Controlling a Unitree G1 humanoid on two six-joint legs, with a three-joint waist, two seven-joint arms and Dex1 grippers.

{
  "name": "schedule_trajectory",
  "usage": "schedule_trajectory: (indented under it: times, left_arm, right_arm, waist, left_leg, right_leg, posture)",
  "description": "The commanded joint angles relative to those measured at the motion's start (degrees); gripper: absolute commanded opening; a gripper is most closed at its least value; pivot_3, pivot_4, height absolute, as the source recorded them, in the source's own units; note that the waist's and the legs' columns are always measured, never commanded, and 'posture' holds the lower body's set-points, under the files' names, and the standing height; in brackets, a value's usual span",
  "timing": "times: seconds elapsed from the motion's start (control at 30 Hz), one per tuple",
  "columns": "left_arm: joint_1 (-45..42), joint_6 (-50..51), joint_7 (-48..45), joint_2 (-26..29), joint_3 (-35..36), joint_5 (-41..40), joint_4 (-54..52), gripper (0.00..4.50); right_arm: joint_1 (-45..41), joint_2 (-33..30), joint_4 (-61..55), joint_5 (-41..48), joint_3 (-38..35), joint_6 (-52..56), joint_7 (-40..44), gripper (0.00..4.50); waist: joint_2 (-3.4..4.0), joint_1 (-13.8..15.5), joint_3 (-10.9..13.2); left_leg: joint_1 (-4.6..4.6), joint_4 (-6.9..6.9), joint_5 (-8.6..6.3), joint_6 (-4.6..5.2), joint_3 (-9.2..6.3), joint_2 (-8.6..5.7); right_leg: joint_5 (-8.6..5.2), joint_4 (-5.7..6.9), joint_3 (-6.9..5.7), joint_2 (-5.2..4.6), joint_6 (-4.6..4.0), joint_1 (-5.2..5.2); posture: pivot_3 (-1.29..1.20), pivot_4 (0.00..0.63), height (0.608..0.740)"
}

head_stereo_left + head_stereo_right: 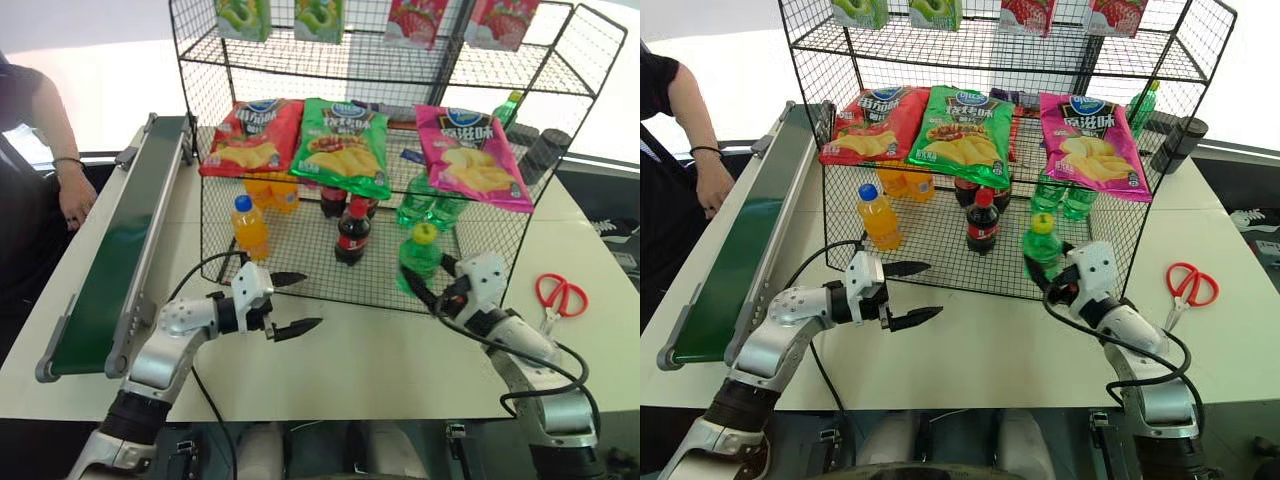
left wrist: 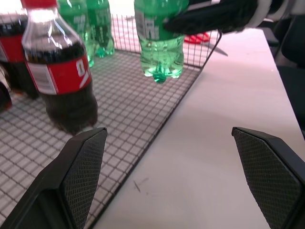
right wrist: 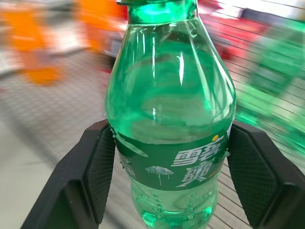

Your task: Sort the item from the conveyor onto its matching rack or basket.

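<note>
- The right tool (image 3: 167, 181) is clamping the green bottle (image 3: 169, 119) at its label, holding it upright just above the front edge of the wire basket (image 1: 300, 262).
- The left tool (image 1: 295, 302) is hanging with fingers apart above the bench (image 1: 380, 360), near the conveyor (image 1: 120, 250).

Ahead of the right tool (image 1: 437, 277), which grips the green bottle (image 1: 419, 258), the basket (image 1: 300, 262) floor lies bare between the cola bottle (image 1: 352, 230) and the mesh side wall. Beyond it, two green bottles (image 1: 428, 203) stand under the overhanging crisp bags (image 1: 345, 145). The spread left tool (image 1: 290, 303) hangs over bare tabletop (image 1: 380, 355) just outside the basket's front edge.
</note>
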Motion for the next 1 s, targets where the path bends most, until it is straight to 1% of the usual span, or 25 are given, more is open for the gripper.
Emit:
schedule_trajectory:
  times: [0.03,0.17,0.4,0.77,0.83,0.87,0.9,1.0]
  left_arm:
    - [1.71,-0.16,0.80,0.44,1.57,-1.72,-5.03,4.47]
    - [3.76,0.94,1.05,1.39,2.12,-2.78,-7.95,4.47]
    - [3.53,1.05,1.45,1.66,1.55,-3.01,-7.91,4.47]
    - [3.68,-0.42,0.90,1.49,1.20,-2.66,-6.44,4.47]
    - [3.73,-0.53,0.67,1.55,1.07,-2.67,-6.32,4.50]
    - [3.72,-0.60,0.57,1.57,1.01,-2.63,-6.22,4.50]
    - [3.68,-0.63,0.51,1.57,0.97,-2.60,-6.13,4.50]
    - [3.33,-0.53,0.40,1.50,0.88,-2.57,-5.89,4.50]
  right_arm:
    - [-2.34,2.25,1.50,-2.09,-1.70,-5.15,-3.62,2.88]
    - [-5.87,5.64,7.83,-2.61,-3.08,-7.68,-7.66,2.88]
    - [-10.99,8.84,16.53,-2.66,-3.82,-11.16,-9.44,2.88]
    - [-11.17,10.26,18.10,-0.95,-4.77,-11.43,-10.46,2.88]
    - [-10.70,10.47,17.25,-0.11,-4.86,-10.98,-9.96,3.90]
    - [-10.44,10.51,16.81,0.12,-4.85,-10.83,-9.93,4.30]
    - [-10.20,10.50,16.37,0.34,-4.80,-10.70,-9.88,4.42]
    - [-9.10,9.86,14.53,-0.47,-4.32,-10.26,-10.19,4.42]
  waist:
    - [0.03,-0.32,-0.01]
    - [0.11,-0.44,0.01]
    - [0.15,-0.07,0.01]
    - [0.16,-0.08,0.01]
    - [0.16,-0.09,0.01]
    - [0.16,-0.11,0.00]
    - [0.16,-0.11,0.00]
    - [0.18,-0.09,-0.01]
  left_leg:
    - [0.03,-0.02,0.00,0.00,0.02,0.00]
    - [0.12,-0.03,0.00,0.00,0.04,0.03]
    - [0.13,-0.02,0.00,0.00,0.04,0.03]
    - [0.11,-0.03,0.00,0.00,0.04,0.07]
    - [0.11,-0.03,0.00,0.00,0.04,0.07]
    - [0.11,-0.03,0.00,0.00,0.04,0.07]
    - [0.12,-0.03,0.00,0.00,0.04,0.07]
    - [0.14,-0.03,0.00,0.00,0.04,0.08]
  right_leg:
    - [0.00,0.02,0.04,0.03,0.00,-0.01]
    - [-0.01,0.14,0.08,0.04,-0.01,0.00]
    - [-0.01,0.15,0.09,0.01,-0.02,0.00]
    - [-0.01,0.15,0.10,0.01,-0.01,0.00]
    - [-0.01,0.15,0.09,0.00,-0.01,0.00]
    - [-0.01,0.15,0.10,0.00,-0.01,0.00]
    - [-0.01,0.15,0.10,0.00,-0.01,0.01]
    - [-0.01,0.16,0.10,0.00,-0.01,0.02]
  posture:
    - [0.00,0.150,0.740]
    - [0.00,0.150,0.740]
    - [0.00,0.150,0.740]
    - [0.00,0.150,0.740]
    - [0.00,0.150,0.740]
    - [0.00,0.150,0.740]
    - [0.00,0.150,0.740]
    - [0.00,0.150,0.740]
